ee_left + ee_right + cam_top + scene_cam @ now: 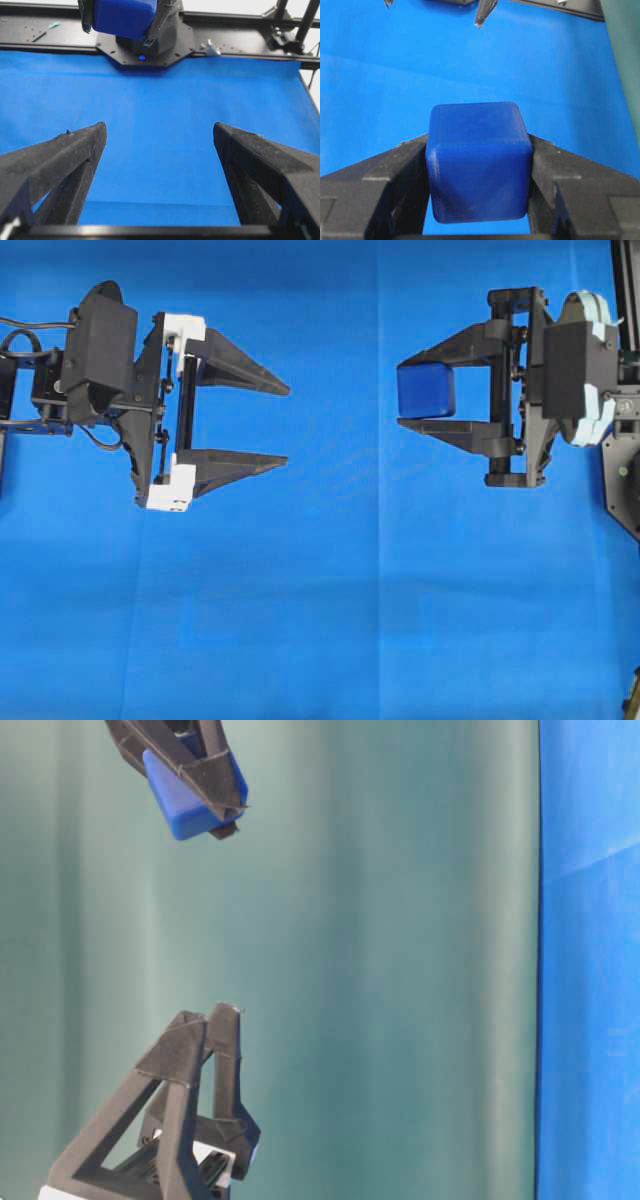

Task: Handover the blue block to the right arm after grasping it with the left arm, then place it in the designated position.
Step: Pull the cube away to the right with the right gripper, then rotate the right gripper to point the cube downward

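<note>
The blue block is a dark-blue cube clamped between the fingers of my right gripper, held in the air above the cloth. It fills the right wrist view and shows at the top of the left wrist view and of the table-level view. My left gripper, with white brackets, is open wide and empty, well apart from the block, its tips pointing at it. Its fingers frame bare cloth.
The bright blue cloth covers the table. A black frame rail and the right arm's base lie beyond the cloth's far edge. Black hardware stands at the right edge.
</note>
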### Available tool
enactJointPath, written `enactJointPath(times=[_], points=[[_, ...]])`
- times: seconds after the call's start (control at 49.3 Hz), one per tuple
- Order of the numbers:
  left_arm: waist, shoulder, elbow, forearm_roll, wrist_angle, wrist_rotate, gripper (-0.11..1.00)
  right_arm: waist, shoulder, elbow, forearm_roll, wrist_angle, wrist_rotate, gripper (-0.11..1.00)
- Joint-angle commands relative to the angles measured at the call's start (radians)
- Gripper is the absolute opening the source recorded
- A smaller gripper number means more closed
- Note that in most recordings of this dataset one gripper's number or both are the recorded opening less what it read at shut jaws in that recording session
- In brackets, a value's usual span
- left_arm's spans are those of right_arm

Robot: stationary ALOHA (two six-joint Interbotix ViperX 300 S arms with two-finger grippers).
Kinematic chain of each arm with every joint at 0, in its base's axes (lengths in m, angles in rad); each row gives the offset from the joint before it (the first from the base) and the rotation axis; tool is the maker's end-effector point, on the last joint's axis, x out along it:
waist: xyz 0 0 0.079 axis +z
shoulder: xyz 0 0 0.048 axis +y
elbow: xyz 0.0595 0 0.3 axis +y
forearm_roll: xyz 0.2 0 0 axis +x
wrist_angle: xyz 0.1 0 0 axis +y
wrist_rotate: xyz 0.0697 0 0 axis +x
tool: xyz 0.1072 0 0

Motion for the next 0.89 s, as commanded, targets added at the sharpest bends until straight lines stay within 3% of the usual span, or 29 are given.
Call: enactJointPath(times=[0.0, 0.872], points=[[0.002, -0.018, -0.015, -0.002, -0.009, 0.002, 0.92, 0.003, -0.009, -0.014, 0.002, 0.0, 0.003, 0.43], [0.002, -0.018, -0.017, -0.002, -0.008, 0.0, 0.92, 0.003, -0.009, -0.014, 0.002, 0.018, 0.008, 0.43]])
